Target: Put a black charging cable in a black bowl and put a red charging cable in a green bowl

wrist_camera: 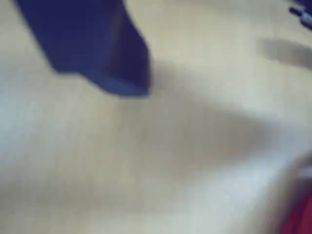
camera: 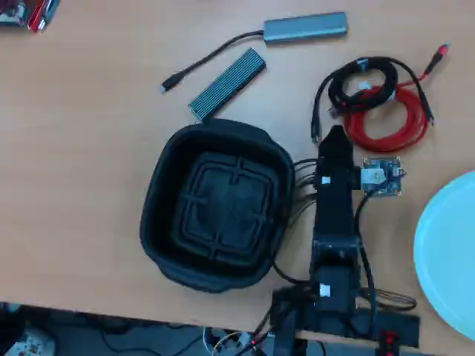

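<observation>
**Arm poised beside coiled cables on crowded worktop**

Seen from overhead, the wooden worktop (camera: 89,148) carries the black bowl (camera: 217,204), the largest item in view, sitting left of centre with its ridged floor empty. At the right edge of the overhead view, the green bowl (camera: 449,252) is cut off by the frame and is likewise empty. The black arm (camera: 334,222) stands between the two bowls, rising from its base at the near edge of the worktop and reaching toward the far side; its left flank lies just beside the black bowl's rim, with a bundle of wires between them. The red charging cable (camera: 390,122) lies in a ring just beyond and to the right of the arm's tip, and the black charging cable (camera: 364,81) rests partly on top of it, the two coils overlapping. The pincer (camera: 334,137) sits near the left rim of the red coil; from above its jaws cannot be told apart, and the blurred wrist view shows only one dark blue finger (wrist_camera: 97,44) over bare wood, so how far it is open cannot be told, and nothing is seen in its hold. A grey hub (camera: 306,27) with its black lead and a ribbed grey bar (camera: 228,83) lie farther back. Open wood stretches to the left of the black bowl.
</observation>
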### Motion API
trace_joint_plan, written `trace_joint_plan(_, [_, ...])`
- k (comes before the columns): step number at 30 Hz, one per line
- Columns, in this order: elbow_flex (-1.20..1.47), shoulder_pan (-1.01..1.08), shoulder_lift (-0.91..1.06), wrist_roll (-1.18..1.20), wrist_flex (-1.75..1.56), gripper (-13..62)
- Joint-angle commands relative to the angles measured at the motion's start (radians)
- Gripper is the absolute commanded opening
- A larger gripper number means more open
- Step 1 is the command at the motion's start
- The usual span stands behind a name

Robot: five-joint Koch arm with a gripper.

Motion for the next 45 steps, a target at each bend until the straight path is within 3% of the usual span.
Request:
trace_joint_plan(1, [0.314,0.058,0.621,-0.175,-0.276,58.5])
trace_joint_plan(9, [0.290,0.054,0.354,-0.153,-0.373,58.5])
trace_joint_plan(30, [-0.021,-0.018,0.362,-0.150,-0.376,58.4])
trace_joint_plan(36, [-0.202,-0.038,0.350,-0.048,-0.365,58.4])
trace_joint_plan(45, [-0.341,-0.040,0.324,0.095,-0.038,58.5])
